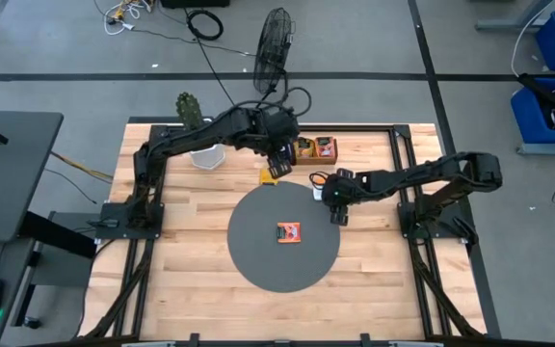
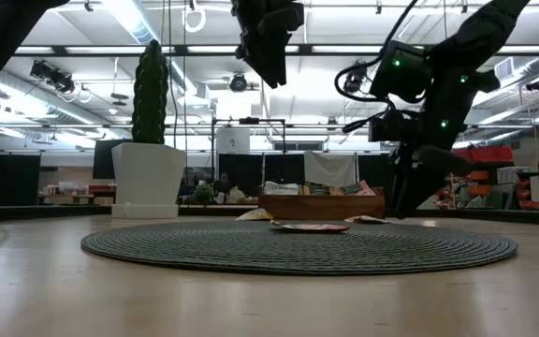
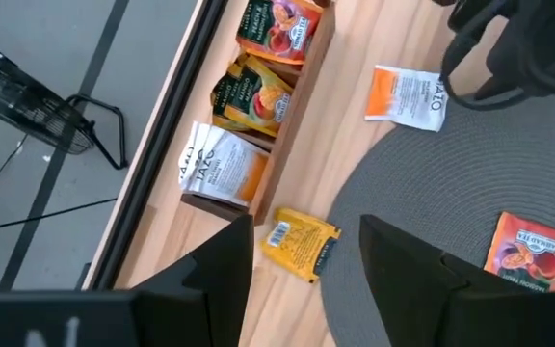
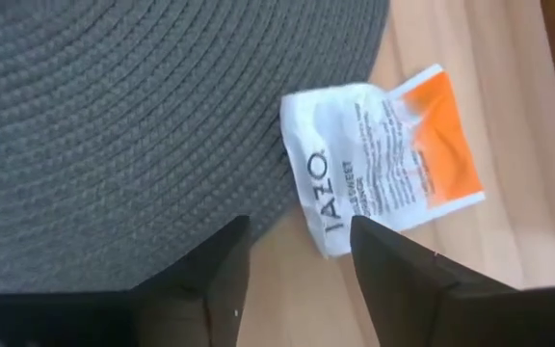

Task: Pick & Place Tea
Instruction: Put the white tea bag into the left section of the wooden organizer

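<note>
Flat paper tea sachets: red-orange one point(image 1: 289, 232) mid round woven grey mat point(image 1: 258, 260), white-orange one point(image 4: 379, 154) overlapping mat edge, yellow one point(image 3: 300, 243) on wood counter point(image 1: 181, 280) beside wooden tray point(image 3: 292, 116). Right gripper point(image 4: 297, 260) and left gripper point(image 3: 306, 265) both parted, empty.

One sachet point(image 1: 289, 232) lies on the mat point(image 1: 258, 255); the tray point(image 1: 316, 148) sits behind it, beside the plant pot point(image 1: 206, 154).

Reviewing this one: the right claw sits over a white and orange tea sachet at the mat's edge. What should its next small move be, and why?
Probably lower the right claw straight down and close on the white and orange sachet. Its fingers stand open with nothing between them, and the sachet lies flat just ahead, half on the round grey mat, half on the wooden table.
</note>
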